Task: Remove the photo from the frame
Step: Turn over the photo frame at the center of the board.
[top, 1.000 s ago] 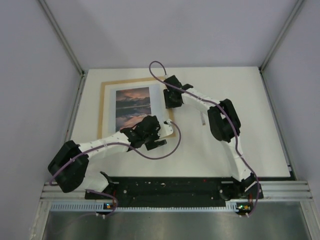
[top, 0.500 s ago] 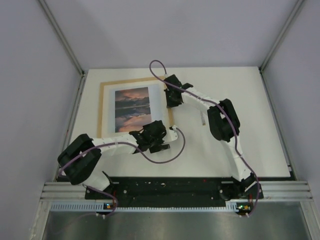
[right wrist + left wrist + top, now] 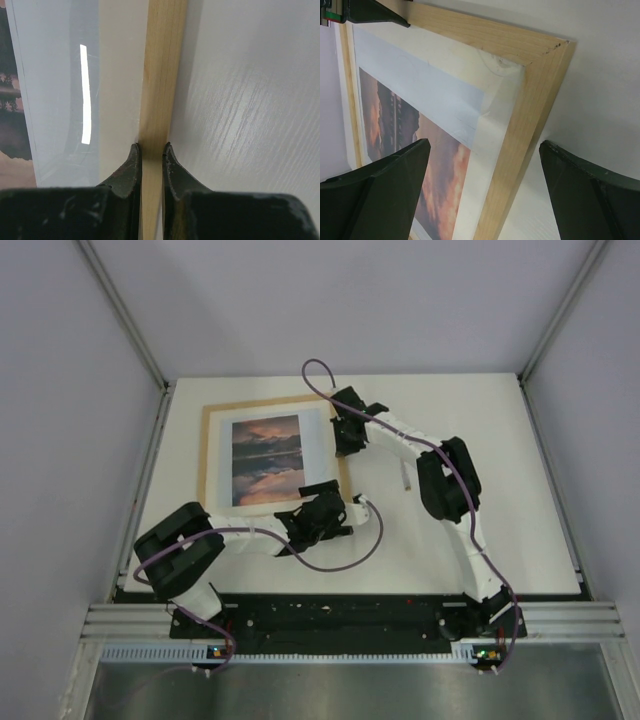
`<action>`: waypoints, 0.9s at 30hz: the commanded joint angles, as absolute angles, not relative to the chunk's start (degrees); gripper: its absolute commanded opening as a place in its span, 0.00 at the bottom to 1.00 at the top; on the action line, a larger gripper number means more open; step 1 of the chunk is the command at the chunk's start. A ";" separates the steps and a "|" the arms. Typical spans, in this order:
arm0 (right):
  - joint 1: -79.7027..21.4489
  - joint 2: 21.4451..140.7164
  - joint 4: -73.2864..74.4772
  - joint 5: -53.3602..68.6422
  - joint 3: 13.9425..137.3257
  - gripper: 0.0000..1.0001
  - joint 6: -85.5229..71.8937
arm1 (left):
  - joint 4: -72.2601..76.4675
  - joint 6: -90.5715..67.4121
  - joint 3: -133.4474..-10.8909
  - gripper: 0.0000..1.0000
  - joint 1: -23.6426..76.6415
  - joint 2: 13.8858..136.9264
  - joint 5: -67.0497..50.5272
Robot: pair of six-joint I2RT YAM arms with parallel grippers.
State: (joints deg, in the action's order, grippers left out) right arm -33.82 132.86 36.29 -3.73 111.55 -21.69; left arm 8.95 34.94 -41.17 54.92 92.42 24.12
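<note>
- Jaws of the right gripper (image 3: pixel 151 149) are pinched on the right wooden rail of the frame (image 3: pixel 206 455).
- Left gripper (image 3: pixel 485 145) jaws stand wide apart, straddling the frame's near right corner.
- Photo (image 3: pixel 268 458) lies inside the frame, flat on the white table (image 3: pixel 480 440).

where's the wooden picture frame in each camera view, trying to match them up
Top external: the light-wood rectangular picture frame lies flat, left of centre on the white table.
Left wrist: its corner sits upper right, between the wide-open left fingers.
Right wrist: one rail runs up the middle, pinched by the right fingers.
Shared landmark: the orange-pink sunset photo inside it.
</note>
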 commanded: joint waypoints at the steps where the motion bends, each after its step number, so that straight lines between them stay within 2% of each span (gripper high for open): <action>1: -33.49 126.83 35.51 -2.90 116.54 0.00 -21.88 | 8.26 35.16 -38.67 0.99 56.77 93.43 23.82; 11: -33.22 125.25 36.30 -2.64 119.36 0.00 -21.89 | 7.03 34.54 -38.32 0.99 58.80 92.46 23.64; 20: -33.31 123.58 36.39 -2.02 117.77 0.00 -22.06 | 18.96 38.93 -38.06 0.97 58.80 104.84 38.83; 22: -33.22 123.31 36.39 -1.93 117.69 0.00 -21.97 | 21.52 40.07 -38.23 0.91 58.88 106.60 41.12; 25: -33.22 122.78 36.39 -1.85 117.51 0.00 -21.97 | 22.85 40.69 -38.67 0.76 58.89 107.05 42.10; 27: -33.22 122.35 36.30 -1.85 117.33 0.00 -21.97 | 22.50 40.52 -38.85 0.55 58.89 107.23 42.62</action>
